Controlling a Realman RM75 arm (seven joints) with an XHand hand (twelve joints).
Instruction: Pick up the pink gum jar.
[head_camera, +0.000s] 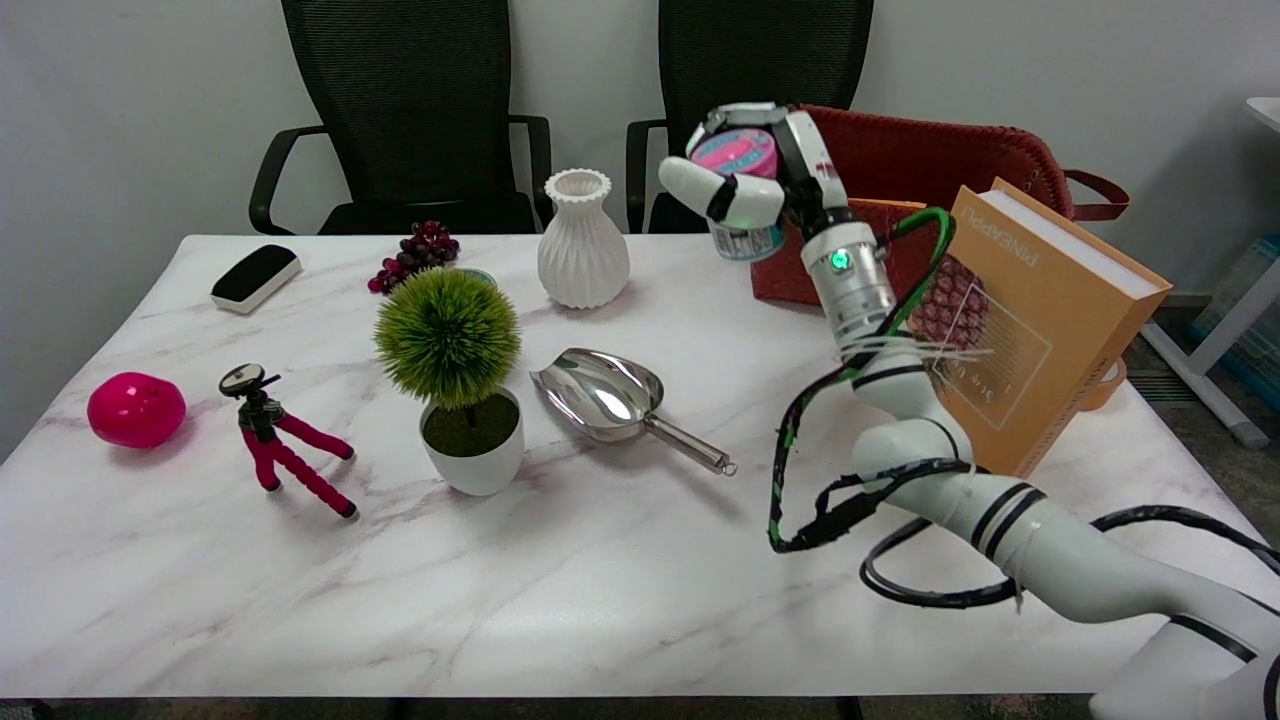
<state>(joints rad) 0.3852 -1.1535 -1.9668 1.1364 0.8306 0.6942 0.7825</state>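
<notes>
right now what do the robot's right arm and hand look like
The right arm is white and tubular with rounded joints and thin black bands. Its wrist section is ribbed silver metal with a small green light. Black cables, one green-streaked, loop loosely alongside, tied on with white zip ties. The right hand is white with black segments and red markings near the wrist.

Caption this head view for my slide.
Right robot hand holds the pink gum jar aloft above the marble table.
</notes>
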